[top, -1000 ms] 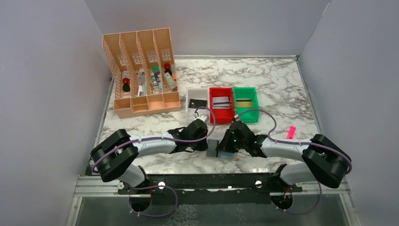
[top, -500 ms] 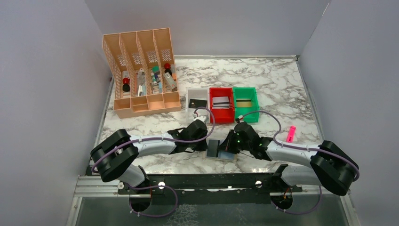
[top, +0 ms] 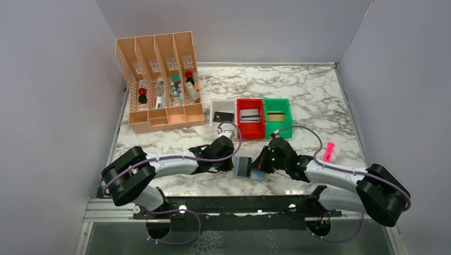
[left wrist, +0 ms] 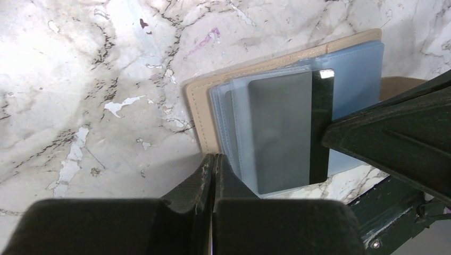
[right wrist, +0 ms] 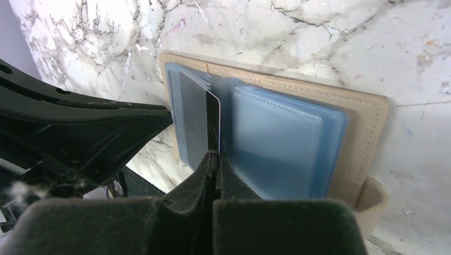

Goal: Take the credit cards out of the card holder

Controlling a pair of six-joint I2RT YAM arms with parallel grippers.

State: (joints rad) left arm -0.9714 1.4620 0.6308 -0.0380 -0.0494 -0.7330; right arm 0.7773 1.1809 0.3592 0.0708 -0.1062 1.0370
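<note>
The card holder (top: 256,175) lies open near the table's front edge, with blue-grey sleeves (right wrist: 282,138) inside a tan border (left wrist: 198,106). A grey credit card (left wrist: 279,133) with a black stripe sticks partway out of the left sleeve. My right gripper (right wrist: 214,156) is shut on this card's striped edge (right wrist: 213,119). My left gripper (left wrist: 214,159) is shut, its tip resting on the holder's tan border at the near left corner. In the top view my left gripper (top: 234,163) and right gripper (top: 259,165) flank the holder. Other credit cards lie in the bins behind.
A white bin (top: 223,105) holds a black card, a red bin (top: 250,102) a silver one, a green bin (top: 277,101) a gold-striped one. An orange slotted organizer (top: 159,79) stands at the back left. A pink marker (top: 330,149) lies at the right.
My right gripper has closed on the grey card's edge and shifted slightly to the right. The left arm has stayed where it was.
</note>
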